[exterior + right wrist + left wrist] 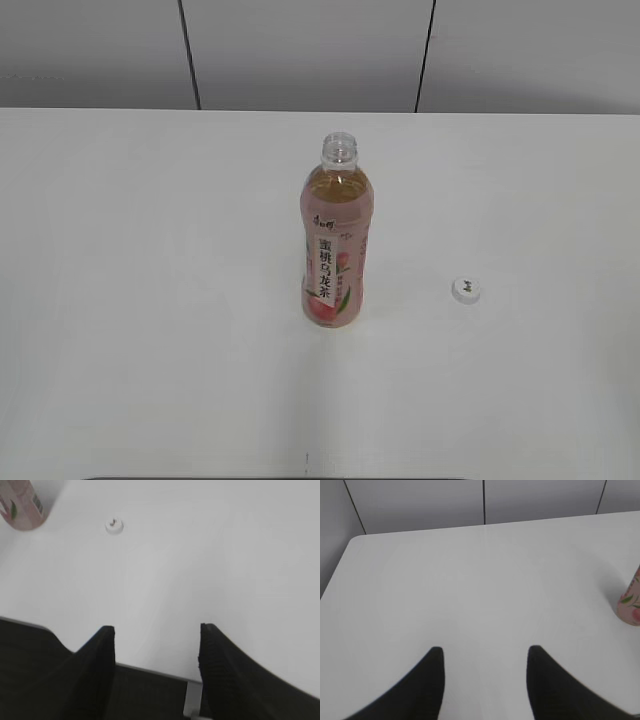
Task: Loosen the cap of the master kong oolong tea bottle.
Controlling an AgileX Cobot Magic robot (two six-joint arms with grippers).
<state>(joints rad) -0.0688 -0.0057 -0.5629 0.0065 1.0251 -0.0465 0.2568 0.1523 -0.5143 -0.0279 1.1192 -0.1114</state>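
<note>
Grippers sit nearest you: your left gripper (482,652) and right gripper (156,630) both hang with jaws spread wide, holding nothing, over the white table (150,300). Farther out, the master kong oolong tea bottle (336,250) stands upright mid-table, its neck uncapped. The cap (466,290) lies on the table to the bottle's right, well apart from it.

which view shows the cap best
The exterior view: the cap lies whole on the table, right of the open bottle, its dark mark visible. The right wrist view shows it near the top of the frame. The left wrist view misses it.
</note>
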